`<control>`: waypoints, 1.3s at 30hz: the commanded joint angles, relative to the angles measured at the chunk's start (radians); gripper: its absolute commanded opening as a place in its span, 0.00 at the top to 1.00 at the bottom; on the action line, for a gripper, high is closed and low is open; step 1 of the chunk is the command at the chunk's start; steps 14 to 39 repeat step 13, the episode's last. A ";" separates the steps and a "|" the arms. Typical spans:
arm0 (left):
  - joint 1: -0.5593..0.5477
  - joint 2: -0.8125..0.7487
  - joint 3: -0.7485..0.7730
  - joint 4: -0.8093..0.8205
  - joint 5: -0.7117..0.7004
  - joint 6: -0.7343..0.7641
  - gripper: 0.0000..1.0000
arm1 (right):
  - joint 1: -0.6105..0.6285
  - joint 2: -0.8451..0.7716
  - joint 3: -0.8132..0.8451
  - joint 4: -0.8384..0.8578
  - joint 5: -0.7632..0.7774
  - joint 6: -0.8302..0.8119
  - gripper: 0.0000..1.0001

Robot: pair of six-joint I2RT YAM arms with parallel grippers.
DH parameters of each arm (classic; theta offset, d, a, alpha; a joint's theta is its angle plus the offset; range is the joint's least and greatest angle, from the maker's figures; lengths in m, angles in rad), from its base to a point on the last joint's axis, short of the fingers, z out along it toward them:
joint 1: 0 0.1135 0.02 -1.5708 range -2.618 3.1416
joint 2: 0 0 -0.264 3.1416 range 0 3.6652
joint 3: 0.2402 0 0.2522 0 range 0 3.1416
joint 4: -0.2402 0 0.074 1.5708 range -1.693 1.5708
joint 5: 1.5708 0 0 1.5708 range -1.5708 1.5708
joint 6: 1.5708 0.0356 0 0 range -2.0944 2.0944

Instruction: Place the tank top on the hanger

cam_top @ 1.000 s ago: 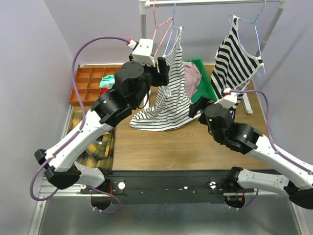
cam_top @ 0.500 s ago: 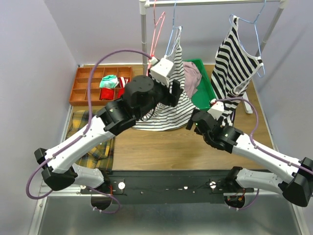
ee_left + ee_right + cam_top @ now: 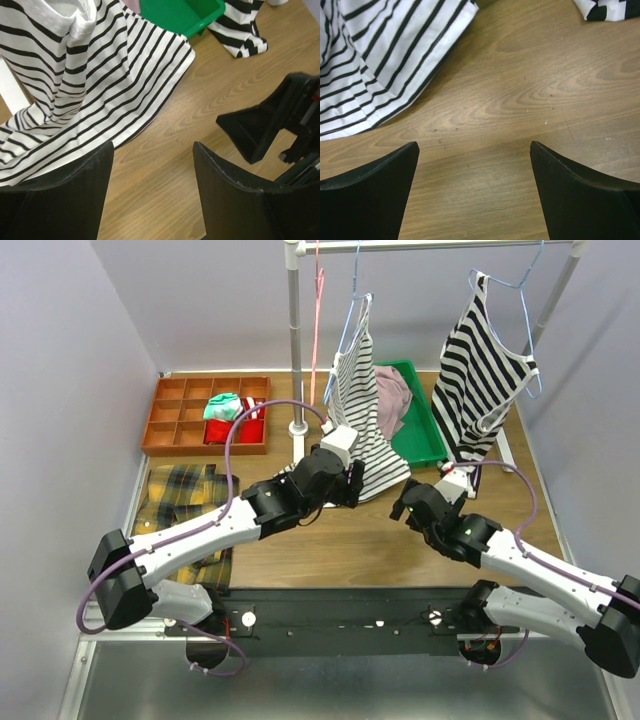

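Observation:
The tank top point(image 3: 355, 390), white with thin dark stripes, hangs from the light-blue hanger point(image 3: 346, 322) on the rail, and its hem spreads over the table. Well above the wood just in front of that hem, my left gripper point(image 3: 352, 485) is open and holds nothing. The left wrist view shows its fingers point(image 3: 152, 150) apart over bare wood, the tank top point(image 3: 90, 90) beyond them. To its right, my right gripper point(image 3: 405, 505) is open over the table. Seen from the right wrist, the right gripper point(image 3: 473, 147) spans bare wood, with the tank top's hem point(image 3: 385, 60) at upper left.
A bold black-and-white striped top point(image 3: 490, 360) hangs at the right of the rail. A pink-red hanger point(image 3: 319, 290) hangs beside the rail's post point(image 3: 296, 350). A green tray point(image 3: 425, 440) with a pink garment stands behind the tank top. An orange compartment box point(image 3: 180, 420) and a plaid cloth point(image 3: 190, 500) lie left.
My left arm has dropped from hanger height down toward the table in front of the tank top, which now hangs more narrowly. My right arm also dropped.

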 commanded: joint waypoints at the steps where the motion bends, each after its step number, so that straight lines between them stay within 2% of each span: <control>1: -0.007 0.017 -0.047 0.121 -0.049 -0.099 0.24 | -0.004 -0.047 -0.069 0.047 -0.020 0.035 0.00; 5: -0.007 -0.024 -0.172 0.196 -0.054 -0.138 0.01 | -0.004 -0.099 -0.097 0.104 -0.035 0.004 0.00; 10: -0.007 -0.084 -0.300 0.196 -0.084 -0.187 0.01 | -0.004 -0.129 -0.083 0.086 -0.014 -0.022 0.00; 39: -0.007 -0.082 -0.308 0.165 -0.103 -0.191 0.01 | -0.004 -0.139 -0.068 0.063 -0.001 -0.024 0.00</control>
